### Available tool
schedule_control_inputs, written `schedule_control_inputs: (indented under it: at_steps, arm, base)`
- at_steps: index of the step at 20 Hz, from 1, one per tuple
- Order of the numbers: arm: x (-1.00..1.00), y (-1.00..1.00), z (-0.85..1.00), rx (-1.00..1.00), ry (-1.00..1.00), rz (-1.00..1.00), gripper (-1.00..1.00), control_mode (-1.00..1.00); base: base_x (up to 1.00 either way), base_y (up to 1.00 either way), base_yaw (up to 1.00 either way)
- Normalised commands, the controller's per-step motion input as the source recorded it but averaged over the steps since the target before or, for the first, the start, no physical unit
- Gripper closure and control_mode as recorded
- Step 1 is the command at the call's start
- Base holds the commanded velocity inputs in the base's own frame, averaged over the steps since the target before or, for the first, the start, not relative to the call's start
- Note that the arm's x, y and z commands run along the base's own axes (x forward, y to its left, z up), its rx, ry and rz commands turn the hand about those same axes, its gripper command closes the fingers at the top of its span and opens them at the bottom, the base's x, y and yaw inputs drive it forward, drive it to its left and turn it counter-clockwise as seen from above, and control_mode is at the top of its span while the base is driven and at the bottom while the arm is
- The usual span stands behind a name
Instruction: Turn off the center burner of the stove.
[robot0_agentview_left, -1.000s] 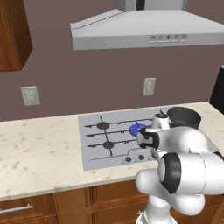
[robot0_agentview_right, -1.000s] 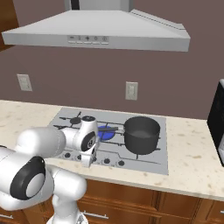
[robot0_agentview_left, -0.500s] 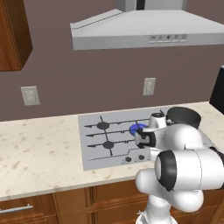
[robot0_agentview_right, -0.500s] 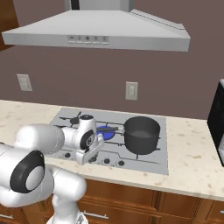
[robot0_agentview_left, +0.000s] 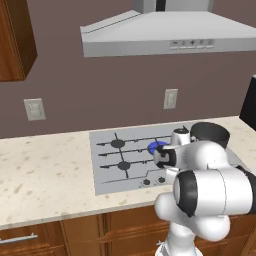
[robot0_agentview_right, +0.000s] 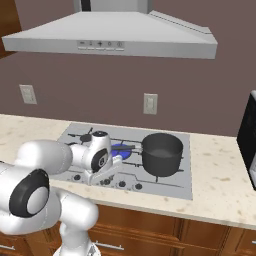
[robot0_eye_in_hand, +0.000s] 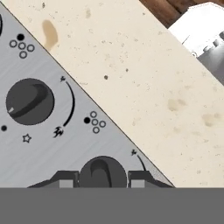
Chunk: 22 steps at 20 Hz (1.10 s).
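The stove is a light-grey panel set in the counter. Its center burner shows bright blue. My gripper is low over the front row of knobs. In the hand view its two fingertips sit tight on either side of a black knob, so it is shut on that knob. A second knob lies further along the stove panel. In the left base view my hand hides the gripped knob.
A dark pot stands on the right side of the stove, its handle reaching toward the blue burner. A grey range hood hangs above. Speckled beige counter borders the stove's front edge.
My hand has rolled at the wrist while staying on the knob, tilting over more in both base views. The burner stays blue.
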Motion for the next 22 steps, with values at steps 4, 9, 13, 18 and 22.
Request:
schedule_control_inputs:
  at_steps: [4,9,13,18,22]
  arm:
    - [-0.12,0.0,-0.03,0.0,-0.09,-0.44,1.0,-1.0]
    - [-0.02,0.0,0.0,0.0,-0.05,-0.45,1.0,-1.0]
    - [0.0,0.0,0.0,0.0,0.0,-0.44,1.0,-1.0]
    - [0.0,0.01,-0.04,-0.01,-0.01,-0.43,1.0,-1.0]
    - [0.0,0.15,-0.12,-0.01,-0.01,-0.44,1.0,-1.0]
  base:
    - [0.0,0.0,0.0]
    - [0.0,0.0,0.0]
    - [0.0,0.0,0.0]
    - [0.0,0.0,0.0]
    - [0.0,0.0,0.0]
